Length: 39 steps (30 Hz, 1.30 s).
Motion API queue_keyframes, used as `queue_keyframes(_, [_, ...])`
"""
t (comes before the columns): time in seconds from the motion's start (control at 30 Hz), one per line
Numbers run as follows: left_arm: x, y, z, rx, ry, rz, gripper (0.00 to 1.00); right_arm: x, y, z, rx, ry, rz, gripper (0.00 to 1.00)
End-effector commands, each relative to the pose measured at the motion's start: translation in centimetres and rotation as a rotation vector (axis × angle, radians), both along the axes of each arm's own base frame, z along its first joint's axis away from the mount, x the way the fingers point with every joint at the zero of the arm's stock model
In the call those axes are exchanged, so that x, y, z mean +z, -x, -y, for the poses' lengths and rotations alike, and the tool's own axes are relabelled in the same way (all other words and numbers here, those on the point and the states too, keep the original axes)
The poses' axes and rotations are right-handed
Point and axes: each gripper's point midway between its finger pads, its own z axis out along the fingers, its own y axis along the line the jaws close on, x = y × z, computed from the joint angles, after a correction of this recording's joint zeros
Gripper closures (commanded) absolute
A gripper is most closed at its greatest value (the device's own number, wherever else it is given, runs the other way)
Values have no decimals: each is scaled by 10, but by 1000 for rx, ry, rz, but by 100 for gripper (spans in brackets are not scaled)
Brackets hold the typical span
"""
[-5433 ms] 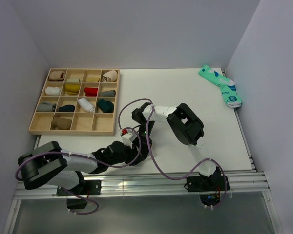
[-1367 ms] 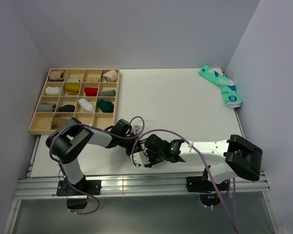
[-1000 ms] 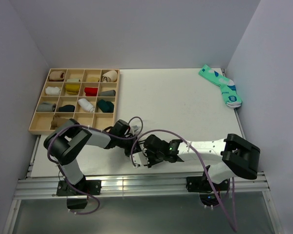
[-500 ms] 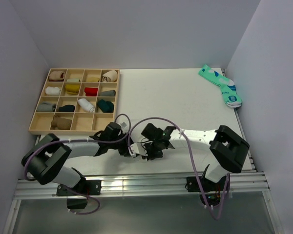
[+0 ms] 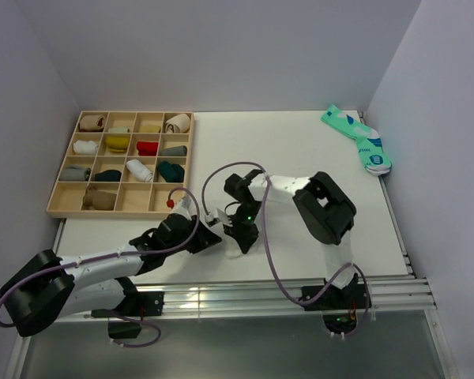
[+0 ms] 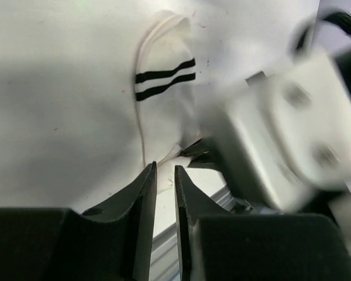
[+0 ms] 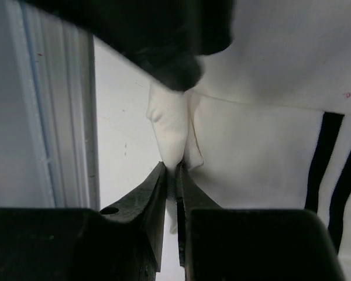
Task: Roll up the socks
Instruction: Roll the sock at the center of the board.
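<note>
On the desk (image 5: 300,158): a white, matt top with faint specks; a metal rail (image 5: 245,296) runs along the bottom of the overhead view.
Room: pale lilac-grey walls (image 5: 221,55) close it in at the back and on both sides.
Wooden tray (image 5: 114,213): upper left of the overhead view, with rolled socks of several colours in its compartments.
Teal pair (image 5: 357,140): upper right, lying flat by the wall, white-blue marks showing, well apart from both arms.
White sock (image 6: 164,111): lower centre of the overhead view, between the two end effectors and mostly hidden there; soft white fabric with two dark stripes near the cuff.
Sock's long axis: in the left wrist view it runs from the cuff at upper centre down to lower centre; the stripes cross it, slightly tilted.
Left end effector (image 6: 165,170): fingers a narrow gap apart, the sock's lower edge just ahead of the tips, nothing seen between them.
Right end effector (image 7: 171,170): pinched on a fold of the white sock's edge; the stripes lie at the right of its view.
</note>
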Motion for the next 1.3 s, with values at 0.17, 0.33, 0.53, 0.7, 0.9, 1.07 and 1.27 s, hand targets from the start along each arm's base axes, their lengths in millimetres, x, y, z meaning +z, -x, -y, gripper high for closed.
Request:
queue_keyframes(0.17, [18,-11,16,-15,-49,313,77,10,11,5,-18,66,-270,86])
queue_keyframes(0.33, [19,-9,33,-98,-68,418,76,10,7,6,-60,90,-306,85])
queue_keyframes(0.53, [14,4,54,-242,-47,475,70,6,4,5,-82,116,-331,85])
queue_keyframes(0.7, [11,14,65,-338,-36,482,68,1,2,4,-109,145,-342,85])
queue_keyframes(0.9, [-2,25,72,-434,-48,462,68,-5,-3,1,-145,166,-326,85])
queue_keyframes(1.07, [-9,31,75,-490,-55,451,66,-9,-6,2,-163,182,-313,85])
queue_keyframes(1.27, [-19,32,79,-534,-101,438,63,-11,-9,3,-176,190,-306,85])
